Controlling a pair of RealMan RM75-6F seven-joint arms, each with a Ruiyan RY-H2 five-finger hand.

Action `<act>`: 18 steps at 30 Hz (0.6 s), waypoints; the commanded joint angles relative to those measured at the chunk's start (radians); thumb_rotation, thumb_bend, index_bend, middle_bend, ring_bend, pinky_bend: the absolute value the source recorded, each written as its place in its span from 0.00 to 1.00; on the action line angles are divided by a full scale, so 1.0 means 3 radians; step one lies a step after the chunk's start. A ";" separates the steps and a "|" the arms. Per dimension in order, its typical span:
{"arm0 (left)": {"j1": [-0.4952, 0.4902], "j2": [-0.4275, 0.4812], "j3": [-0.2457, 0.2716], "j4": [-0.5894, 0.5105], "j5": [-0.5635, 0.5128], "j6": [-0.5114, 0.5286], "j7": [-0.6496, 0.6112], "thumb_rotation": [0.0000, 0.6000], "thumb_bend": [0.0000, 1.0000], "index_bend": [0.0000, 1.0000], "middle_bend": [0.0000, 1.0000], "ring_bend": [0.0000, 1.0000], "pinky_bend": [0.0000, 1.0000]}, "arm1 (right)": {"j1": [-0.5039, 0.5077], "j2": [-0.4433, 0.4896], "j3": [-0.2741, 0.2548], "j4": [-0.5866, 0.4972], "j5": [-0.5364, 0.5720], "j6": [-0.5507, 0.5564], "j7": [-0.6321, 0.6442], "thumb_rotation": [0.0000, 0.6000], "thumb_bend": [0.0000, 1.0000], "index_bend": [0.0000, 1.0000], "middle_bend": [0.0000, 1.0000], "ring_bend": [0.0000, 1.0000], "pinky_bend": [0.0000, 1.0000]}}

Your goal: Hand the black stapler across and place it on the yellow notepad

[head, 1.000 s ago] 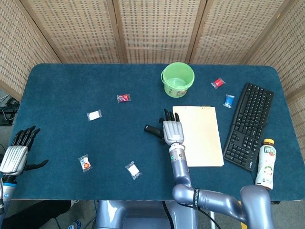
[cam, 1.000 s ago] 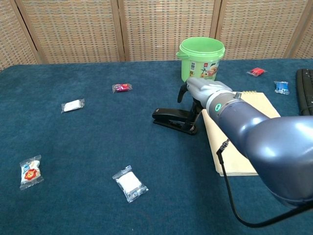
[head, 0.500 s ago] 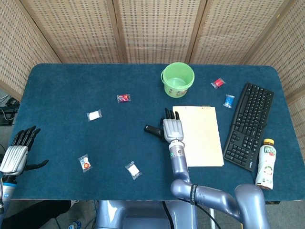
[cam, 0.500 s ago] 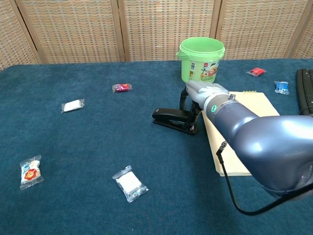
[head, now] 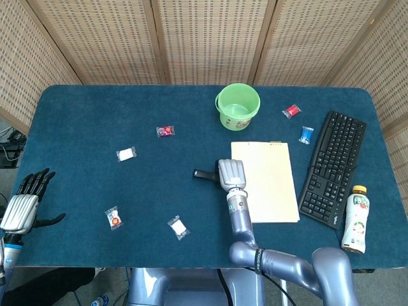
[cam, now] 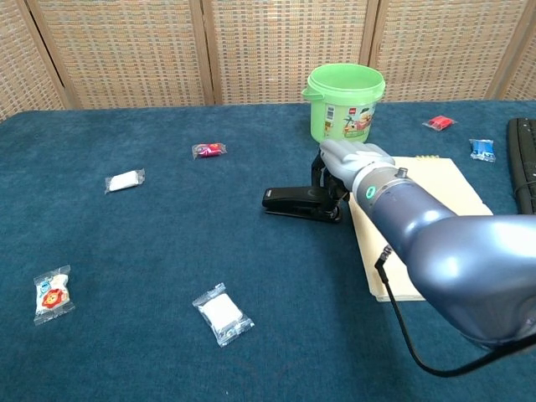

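Note:
The black stapler (head: 202,173) (cam: 297,201) lies on the blue cloth just left of the yellow notepad (head: 269,185) (cam: 440,197). My right hand (head: 230,172) (cam: 353,159) has its fingers curled down around the stapler's right end, at the notepad's left edge. The head view shows only the stapler's left tip, since the hand covers the rest. Far away at the table's near left corner, my left hand (head: 23,204) is over the edge with its fingers apart and nothing in it.
A green bucket (head: 238,105) (cam: 346,100) stands just behind the notepad. A black keyboard (head: 333,167) and a drink bottle (head: 356,218) are at the right. Several wrapped sweets, such as a white one (cam: 221,314), are scattered on the cloth.
My right hand's fingers, stretched out over the stapler before, have curled down around its right end. The stapler has shifted slightly right. The left hand has not moved.

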 commanded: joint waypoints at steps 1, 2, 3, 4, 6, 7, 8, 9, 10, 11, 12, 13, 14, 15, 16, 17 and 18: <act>0.0001 -0.0004 0.0001 0.0002 0.0005 -0.0002 0.0007 1.00 0.18 0.00 0.00 0.00 0.00 | -0.0069 0.0092 -0.0029 -0.0140 -0.0005 0.0030 -0.0017 1.00 0.54 0.85 0.68 0.69 0.80; 0.0001 -0.0004 0.0000 0.0002 0.0005 -0.0003 0.0008 1.00 0.18 0.00 0.00 0.00 0.00 | -0.0083 0.0118 -0.0031 -0.0181 -0.0001 0.0034 -0.0022 1.00 0.54 0.85 0.69 0.69 0.80; 0.0000 -0.0005 0.0000 0.0002 0.0006 -0.0007 0.0008 1.00 0.18 0.00 0.00 0.00 0.00 | -0.0097 0.0147 -0.0023 -0.0229 0.0014 0.0039 -0.0028 1.00 0.54 0.85 0.69 0.69 0.80; 0.0000 -0.0005 0.0001 0.0002 0.0006 -0.0008 0.0009 1.00 0.18 0.00 0.00 0.00 0.00 | -0.0107 0.0168 -0.0013 -0.0263 0.0029 0.0043 -0.0029 1.00 0.54 0.85 0.69 0.69 0.80; -0.0001 -0.0008 0.0000 0.0002 0.0007 -0.0014 0.0016 1.00 0.19 0.00 0.00 0.00 0.00 | -0.0138 0.0243 0.0047 -0.0386 0.0097 0.0066 -0.0029 1.00 0.54 0.85 0.69 0.70 0.80; 0.0000 -0.0008 0.0000 0.0001 0.0007 -0.0015 0.0020 1.00 0.19 0.00 0.00 0.00 0.00 | -0.0151 0.0276 0.0076 -0.0439 0.0135 0.0074 -0.0030 1.00 0.54 0.85 0.69 0.70 0.81; -0.0001 -0.0009 0.0001 -0.0001 0.0011 -0.0016 0.0027 1.00 0.19 0.00 0.00 0.00 0.00 | -0.0171 0.0322 0.0129 -0.0499 0.0195 0.0098 -0.0026 1.00 0.54 0.85 0.69 0.70 0.81; 0.0000 -0.0010 0.0003 -0.0004 0.0013 -0.0018 0.0035 1.00 0.19 0.00 0.00 0.00 0.00 | -0.0189 0.0375 0.0164 -0.0566 0.0263 0.0111 -0.0047 1.00 0.54 0.85 0.69 0.70 0.81; 0.0001 -0.0012 0.0004 -0.0005 0.0013 -0.0019 0.0041 1.00 0.19 0.00 0.00 0.00 0.00 | -0.0203 0.0412 0.0189 -0.0610 0.0320 0.0119 -0.0061 1.00 0.54 0.85 0.69 0.70 0.81; 0.0002 -0.0015 0.0004 -0.0005 0.0012 -0.0019 0.0048 1.00 0.19 0.00 0.00 0.00 0.00 | -0.0213 0.0446 0.0209 -0.0652 0.0373 0.0122 -0.0074 1.00 0.54 0.85 0.69 0.70 0.81; 0.0001 -0.0018 0.0003 -0.0003 0.0013 -0.0022 0.0056 1.00 0.19 0.00 0.00 0.00 0.00 | -0.0224 0.0478 0.0232 -0.0685 0.0419 0.0131 -0.0077 1.00 0.54 0.85 0.69 0.70 0.81; 0.0000 -0.0020 0.0003 -0.0002 0.0013 -0.0025 0.0060 1.00 0.19 0.00 0.00 0.00 0.00 | -0.0232 0.0499 0.0247 -0.0702 0.0445 0.0140 -0.0076 1.00 0.54 0.85 0.69 0.70 0.81; 0.0000 -0.0024 0.0006 0.0000 0.0013 -0.0030 0.0065 1.00 0.19 0.00 0.00 0.00 0.00 | -0.0251 0.0539 0.0264 -0.0709 0.0478 0.0177 -0.0082 1.00 0.54 0.85 0.69 0.70 0.81; 0.0000 -0.0027 0.0006 0.0002 0.0013 -0.0032 0.0069 1.00 0.19 0.00 0.00 0.00 0.00 | -0.0264 0.0572 0.0262 -0.0727 0.0497 0.0190 -0.0092 1.00 0.54 0.85 0.69 0.70 0.81; 0.0000 -0.0029 0.0005 0.0004 0.0014 -0.0032 0.0073 1.00 0.19 0.00 0.00 0.00 0.00 | -0.0273 0.0593 0.0260 -0.0736 0.0507 0.0200 -0.0096 1.00 0.54 0.85 0.69 0.70 0.81; 0.0000 -0.0031 0.0005 0.0005 0.0015 -0.0031 0.0077 1.00 0.19 0.00 0.00 0.00 0.00 | -0.0284 0.0613 0.0256 -0.0743 0.0516 0.0209 -0.0098 1.00 0.53 0.85 0.69 0.70 0.81; 0.0000 -0.0033 0.0005 0.0006 0.0017 -0.0028 0.0083 1.00 0.19 0.00 0.00 0.00 0.00 | -0.0301 0.0642 0.0251 -0.0756 0.0529 0.0221 -0.0095 1.00 0.53 0.85 0.69 0.70 0.81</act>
